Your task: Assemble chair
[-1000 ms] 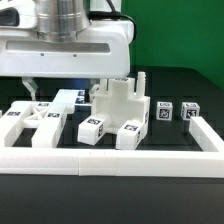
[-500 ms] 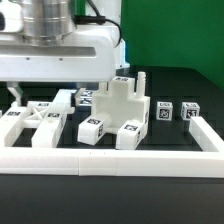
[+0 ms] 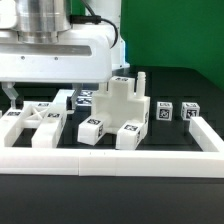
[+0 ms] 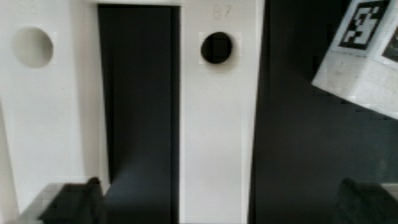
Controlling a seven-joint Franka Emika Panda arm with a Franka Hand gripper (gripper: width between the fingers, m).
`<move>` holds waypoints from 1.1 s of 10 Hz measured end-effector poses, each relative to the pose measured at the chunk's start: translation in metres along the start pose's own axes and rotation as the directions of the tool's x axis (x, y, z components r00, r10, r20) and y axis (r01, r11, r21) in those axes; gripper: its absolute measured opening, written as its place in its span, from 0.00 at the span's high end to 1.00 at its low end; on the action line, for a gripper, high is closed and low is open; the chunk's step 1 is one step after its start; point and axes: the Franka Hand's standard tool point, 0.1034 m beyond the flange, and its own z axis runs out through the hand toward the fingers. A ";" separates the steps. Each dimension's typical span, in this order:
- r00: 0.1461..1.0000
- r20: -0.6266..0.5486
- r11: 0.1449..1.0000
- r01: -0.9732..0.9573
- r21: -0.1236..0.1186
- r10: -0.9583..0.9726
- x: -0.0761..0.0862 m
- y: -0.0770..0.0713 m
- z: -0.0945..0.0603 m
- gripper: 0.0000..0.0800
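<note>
The chair parts are chunky white pieces with square tags. A framed panel [image 3: 36, 118] lies flat at the exterior view's left. A blocky joined piece [image 3: 120, 108] stands in the middle. Two small blocks [image 3: 165, 112] [image 3: 188, 113] lie at the right. My gripper [image 3: 13, 96] hangs over the middle of the framed panel's far part, and both fingers show below the hand. In the wrist view my gripper [image 4: 222, 206] is open, with its dark fingertips [image 4: 79, 204] set wide on either side of a white bar [image 4: 215, 120] of the panel. It holds nothing.
A long low white border rail [image 3: 110, 160] runs along the front and turns up the right side [image 3: 206, 132]. A tagged part's corner [image 4: 363, 48] shows in the wrist view beside the bar. The arm's big white hand [image 3: 60, 55] hides the back left.
The arm has moved toward the exterior view's left, carrying the gripper from the panel's right part to its middle. The parts have not moved.
</note>
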 end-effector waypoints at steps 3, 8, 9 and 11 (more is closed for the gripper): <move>1.000 -0.015 1.000 -0.006 -0.014 0.006 0.008 -0.002 0.013 0.19; 0.994 -0.105 0.999 -0.004 -0.045 -0.001 0.009 0.000 0.020 0.19; 0.995 -0.103 0.999 0.001 -0.039 -0.005 0.010 -0.006 0.021 0.19; 0.995 -0.103 0.999 0.006 -0.039 -0.010 0.010 -0.007 0.022 0.19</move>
